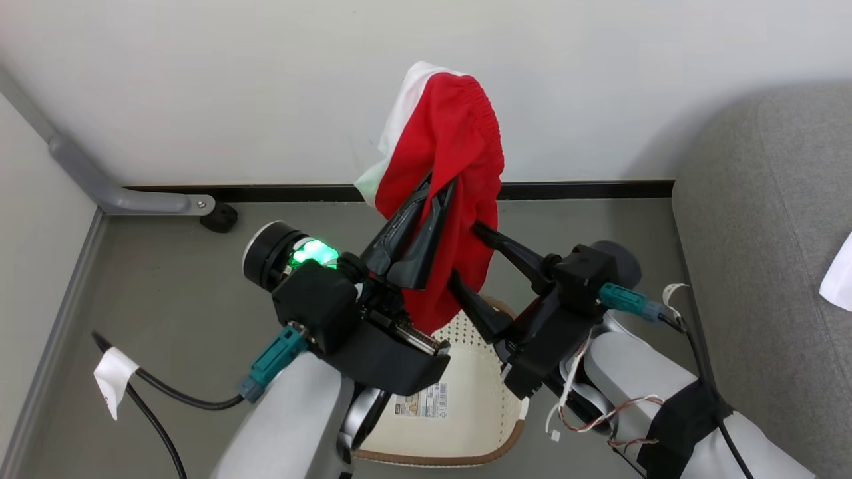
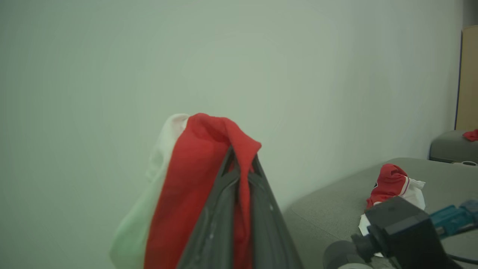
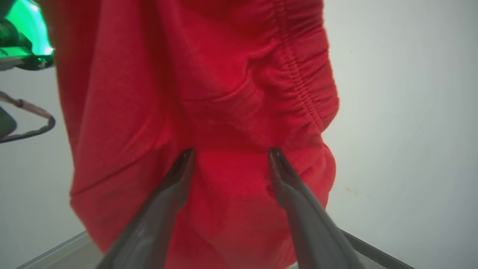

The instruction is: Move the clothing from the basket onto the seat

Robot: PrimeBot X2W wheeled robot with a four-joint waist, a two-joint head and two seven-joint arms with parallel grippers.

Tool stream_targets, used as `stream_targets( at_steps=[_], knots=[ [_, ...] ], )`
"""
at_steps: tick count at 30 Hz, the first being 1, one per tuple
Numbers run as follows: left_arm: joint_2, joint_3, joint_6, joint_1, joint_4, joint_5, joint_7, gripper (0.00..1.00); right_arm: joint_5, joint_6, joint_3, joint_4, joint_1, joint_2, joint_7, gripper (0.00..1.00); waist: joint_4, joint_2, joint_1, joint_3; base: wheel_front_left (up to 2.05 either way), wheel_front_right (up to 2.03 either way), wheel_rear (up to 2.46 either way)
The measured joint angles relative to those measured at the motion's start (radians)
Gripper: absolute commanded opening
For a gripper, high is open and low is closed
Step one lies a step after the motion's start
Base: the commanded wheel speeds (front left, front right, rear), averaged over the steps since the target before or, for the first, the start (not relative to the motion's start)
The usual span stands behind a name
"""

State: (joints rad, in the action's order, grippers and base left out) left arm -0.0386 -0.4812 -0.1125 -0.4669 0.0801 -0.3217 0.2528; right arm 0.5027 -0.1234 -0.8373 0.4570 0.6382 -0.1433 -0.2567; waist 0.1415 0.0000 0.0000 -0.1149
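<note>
A pale rectangular barcode sticker (image 1: 425,402) is lying on the floor of the cream-white perforated plastic basket (image 1: 476,399). Its black bars are showing, but its printed lines are coming out too small to read.

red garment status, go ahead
Left pincer shut on red garment, lifted clear of basket. Right pincer open against the cloth. Seat at right, another garment already on it.
</note>
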Motion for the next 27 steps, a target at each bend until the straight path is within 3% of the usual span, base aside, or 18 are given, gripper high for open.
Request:
stream_targets(
  at_steps=[15, 16, 17, 19, 27],
  knots=[
    [-0.001, -0.054, 0.011, -0.007, -0.032, -0.029, 0.000, 0.00, 0.058, 0.000, -0.051, 0.081, 0.081, 0.022, 0.000, 0.98, 0.022, -0.0001, 0.0001, -0.010, 0.00, 0.00, 0.00],
    [0.000, -0.057, 0.016, -0.008, -0.033, -0.029, 0.000, 0.00, 0.061, 0.000, -0.054, 0.088, 0.087, 0.026, 0.000, 0.83, 0.023, 0.0001, 0.0000, -0.011, 0.00, 0.00, 0.00],
    [-0.001, -0.060, 0.016, -0.010, -0.034, -0.029, 0.000, 0.00, 0.062, 0.000, -0.055, 0.094, 0.093, 0.029, 0.000, 0.50, 0.024, 0.0000, 0.0000, -0.012, 0.00, 0.00, 0.00],
    [-0.001, -0.065, 0.016, -0.017, -0.035, -0.030, 0.000, 0.00, 0.068, 0.000, -0.059, 0.107, 0.101, 0.034, 0.000, 0.00, 0.026, 0.0000, 0.0000, -0.014, 0.00, 0.00, 0.00],
    [-0.001, -0.067, 0.017, -0.018, -0.035, -0.037, 0.000, 0.00, 0.100, 0.000, -0.072, 0.146, 0.130, 0.041, 0.000, 0.00, 0.031, 0.0000, 0.0000, -0.020, 0.00, 0.00, 0.00]
  ],
)
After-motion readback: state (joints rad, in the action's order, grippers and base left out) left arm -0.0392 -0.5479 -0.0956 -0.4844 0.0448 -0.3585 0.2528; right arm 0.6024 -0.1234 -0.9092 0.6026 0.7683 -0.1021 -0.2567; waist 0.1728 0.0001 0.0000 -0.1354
